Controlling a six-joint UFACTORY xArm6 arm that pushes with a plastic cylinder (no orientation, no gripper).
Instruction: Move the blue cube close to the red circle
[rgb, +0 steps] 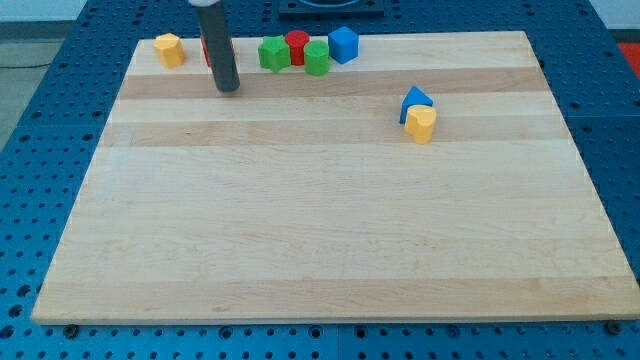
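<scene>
The blue cube (343, 44) sits at the top edge of the wooden board (320, 230), right of the middle. The red circle (297, 42) is a short red cylinder just to the cube's left, wedged between a green star-like block (273, 53) and a green cylinder (317, 58). The green cylinder touches or nearly touches the cube's lower left. My tip (229, 88) rests on the board to the left of this cluster, a little below the green star and apart from it.
A yellow block (170, 49) sits at the top left corner. A sliver of another red block (205, 52) shows behind the rod. A blue triangular block (416, 101) and a yellow heart-like block (421, 124) touch at the right.
</scene>
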